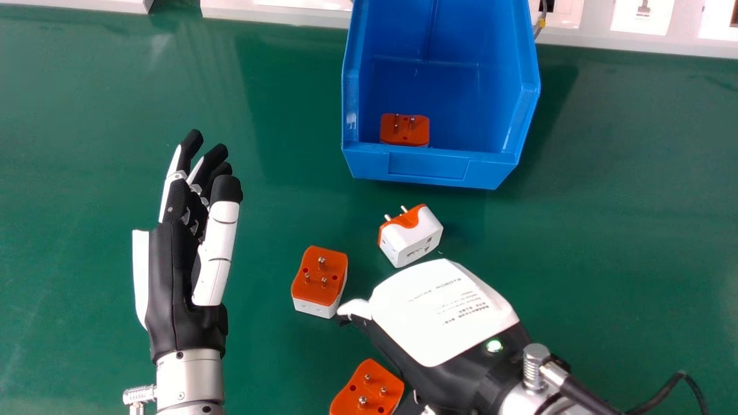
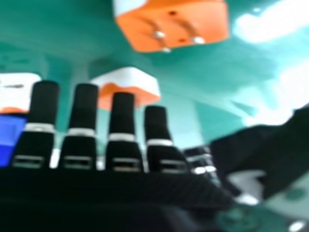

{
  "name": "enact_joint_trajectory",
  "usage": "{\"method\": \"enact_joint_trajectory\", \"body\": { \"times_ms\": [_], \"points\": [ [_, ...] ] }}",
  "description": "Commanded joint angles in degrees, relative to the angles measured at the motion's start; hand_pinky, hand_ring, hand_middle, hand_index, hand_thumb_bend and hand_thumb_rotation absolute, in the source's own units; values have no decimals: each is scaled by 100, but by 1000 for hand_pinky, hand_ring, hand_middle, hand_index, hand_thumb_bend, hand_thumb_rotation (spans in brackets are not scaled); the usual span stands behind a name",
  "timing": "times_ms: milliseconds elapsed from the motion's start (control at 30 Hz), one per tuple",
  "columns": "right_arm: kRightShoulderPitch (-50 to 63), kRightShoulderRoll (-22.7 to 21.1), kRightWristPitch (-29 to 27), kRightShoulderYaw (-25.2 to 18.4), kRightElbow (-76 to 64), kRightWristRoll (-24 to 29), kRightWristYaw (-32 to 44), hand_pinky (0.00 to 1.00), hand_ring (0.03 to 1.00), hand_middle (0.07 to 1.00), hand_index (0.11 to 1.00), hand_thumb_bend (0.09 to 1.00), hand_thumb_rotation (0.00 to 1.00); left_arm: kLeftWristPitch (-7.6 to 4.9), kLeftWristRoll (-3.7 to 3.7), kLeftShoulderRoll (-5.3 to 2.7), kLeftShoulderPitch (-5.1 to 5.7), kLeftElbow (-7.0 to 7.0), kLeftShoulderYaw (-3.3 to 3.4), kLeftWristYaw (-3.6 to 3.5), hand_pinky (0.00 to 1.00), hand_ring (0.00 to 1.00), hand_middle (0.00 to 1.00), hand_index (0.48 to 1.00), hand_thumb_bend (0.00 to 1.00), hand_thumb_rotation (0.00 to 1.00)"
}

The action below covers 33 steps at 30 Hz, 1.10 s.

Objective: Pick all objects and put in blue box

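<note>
- Smooth green table [image 1: 86,173], faintly glossy, lies under everything.
- At the near edge, a plug adapter [image 1: 369,392] sits orange face up, metal pins upright, beside the right hand [image 1: 444,314].
- The right hand, palm down, has its fingers extended and apart, with nothing in their hold.
- The left hand [image 1: 173,276], black and white, hangs over the table's left side, fingers loosely straight, empty.
- Between the hands, an orange-topped adapter [image 1: 320,276] stands pins up.
- Farther on, a white-bodied adapter [image 1: 412,236] lies on its side.
- Beyond, the blue plastic bin [image 1: 426,167], open-topped and tapered, holds one orange-faced adapter [image 1: 405,129] against its near wall.
- White framing [image 1: 288,12] borders the far edge.
</note>
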Motion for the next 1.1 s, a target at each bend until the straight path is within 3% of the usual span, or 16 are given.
{"method": "enact_joint_trajectory", "body": {
  "times_ms": [0,167,267,367,500,533,833,1000,1067],
  "points": [
    [231,403,48,443,65,-294,-229,611,716,772,799,957,545,-16,8,-53,12,-163,-49,-11,809,874,877,913,743,786],
    [224,345,5,439,304,-105,-412,598,715,761,784,895,456,-14,-11,-39,21,-178,-51,-36,808,873,876,913,745,786],
    [154,260,-70,397,450,77,-532,598,715,761,784,895,456,19,-3,-42,10,-200,-52,-27,808,873,876,913,745,786],
    [101,182,-130,406,589,143,-674,589,717,757,779,836,379,40,-6,-49,26,-230,-65,-33,808,872,876,913,747,785],
    [33,145,-211,456,690,193,-722,589,717,757,779,836,379,79,6,-52,20,-251,-72,-16,808,872,876,913,747,785],
    [14,140,-229,478,706,203,-720,580,717,755,777,810,332,100,14,-54,18,-268,-73,-6,808,872,876,913,747,785],
    [-155,32,-354,536,847,551,-807,577,717,754,775,811,309,138,68,-55,25,-329,-76,33,806,872,876,913,748,785],
    [-239,-82,-447,529,962,713,-923,589,724,758,776,822,279,104,53,-41,25,-301,-79,-4,804,872,876,912,749,785],
    [-288,-107,-463,548,998,752,-902,601,731,761,775,796,225,123,56,-39,17,-315,-76,-1,801,871,876,912,751,785]
  ]
}}
